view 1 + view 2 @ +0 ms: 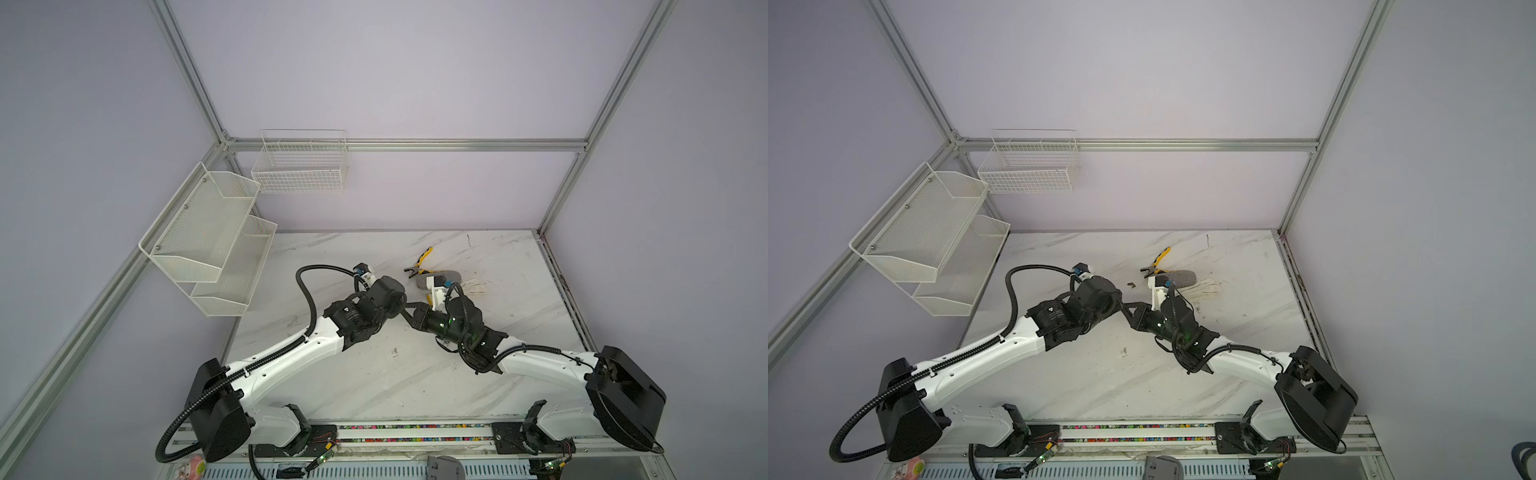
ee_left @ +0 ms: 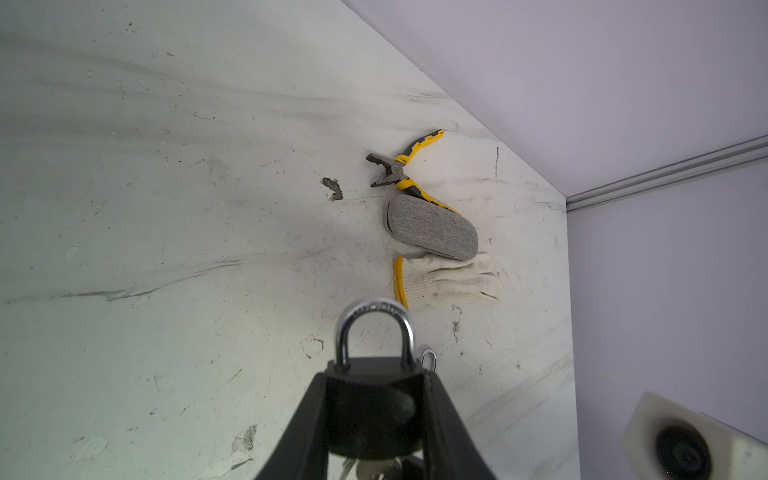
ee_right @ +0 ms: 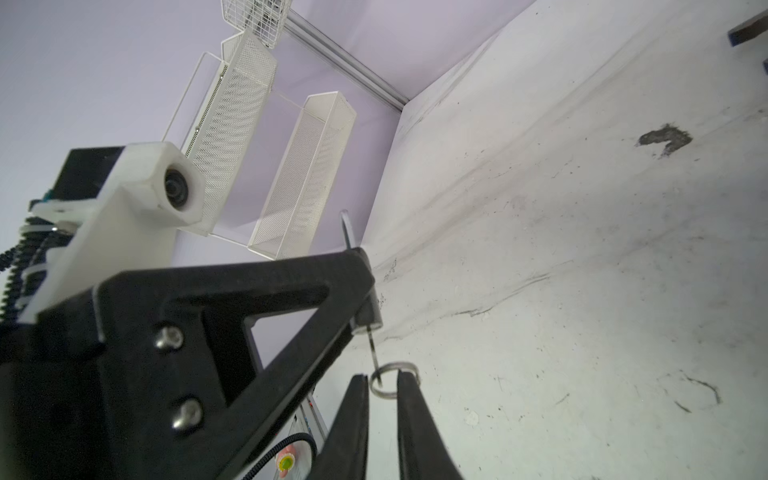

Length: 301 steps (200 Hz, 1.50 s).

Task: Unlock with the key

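The left gripper (image 2: 376, 376) is clamping the black padlock (image 2: 370, 411) by its body, with the shackle (image 2: 374, 316) sticking out past its fingertips. The right gripper (image 3: 382, 376) is standing narrowly apart around the key ring (image 3: 395, 365), which is hanging from the key (image 3: 371, 345) just beyond its tips. I cannot tell whether it is pinching the ring. A glove (image 2: 444, 278), a grey case (image 2: 432, 228) and pliers (image 2: 399, 166) are lying beyond the shackle.

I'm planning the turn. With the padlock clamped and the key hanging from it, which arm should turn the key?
Right, probably. The right gripper has its jaws either side of the key ring hanging from the padlock, while the left gripper is occupied clamping the padlock body.
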Each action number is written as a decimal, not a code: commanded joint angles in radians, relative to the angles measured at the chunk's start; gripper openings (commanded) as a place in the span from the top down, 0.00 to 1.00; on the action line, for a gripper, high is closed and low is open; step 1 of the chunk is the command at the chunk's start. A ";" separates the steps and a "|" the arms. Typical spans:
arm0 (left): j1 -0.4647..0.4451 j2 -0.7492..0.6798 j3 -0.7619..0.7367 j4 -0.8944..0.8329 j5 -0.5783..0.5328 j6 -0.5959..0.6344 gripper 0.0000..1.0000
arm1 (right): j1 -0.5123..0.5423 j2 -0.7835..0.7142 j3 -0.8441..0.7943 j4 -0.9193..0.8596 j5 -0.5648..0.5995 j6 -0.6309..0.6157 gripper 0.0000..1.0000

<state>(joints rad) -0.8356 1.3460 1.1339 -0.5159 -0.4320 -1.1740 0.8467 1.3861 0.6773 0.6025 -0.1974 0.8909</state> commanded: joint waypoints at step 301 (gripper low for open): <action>0.014 -0.036 -0.001 0.074 0.033 0.033 1.00 | -0.003 0.012 0.061 -0.078 0.058 -0.021 0.84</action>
<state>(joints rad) -0.8249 1.3457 1.1336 -0.4866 -0.3851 -1.1339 0.8471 1.3994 0.7258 0.5625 -0.1440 0.8417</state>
